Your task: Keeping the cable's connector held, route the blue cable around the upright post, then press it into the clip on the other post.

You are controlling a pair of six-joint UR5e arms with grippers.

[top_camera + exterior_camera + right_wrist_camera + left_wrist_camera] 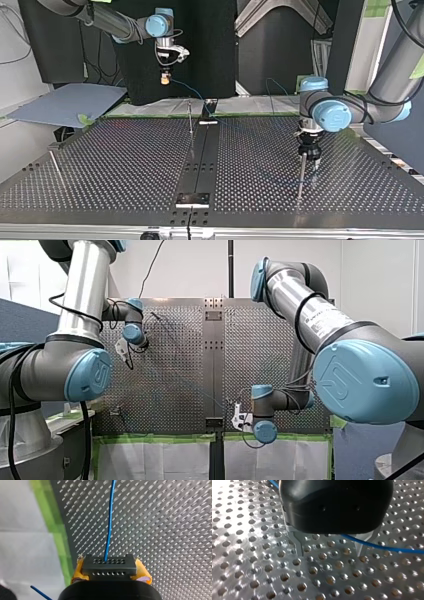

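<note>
My right gripper (110,573) is clenched, with a yellow pad on each side of the black connector (109,566). It is raised above the table's (125,165) edge on the arms' side, near that edge's middle, so that part of the job is in hand.

From the connector the blue cable (387,548) slopes down to the table and runs across to my left gripper (329,552). Its metal fingers stand apart and grasp nothing, and the cable runs under the gripper body and past one finger, just over the table. In the top view that gripper hangs low beside an upright post (301,180), in the table's half away from the arms, toward the side edge where my left arm comes in.

I judge the routing barely begun. I see no bend of cable around that post, and the pressing into the clip is all to do. I cannot tell which post bears the clip.

A second post (190,120) stands by the black centre rail (200,155) near the arms' edge, close to the cable's run, and could snag it. A third thin post (56,167) stands well apart, by the opposite side edge. Green tape (160,437) lines the arms' edge.
</note>
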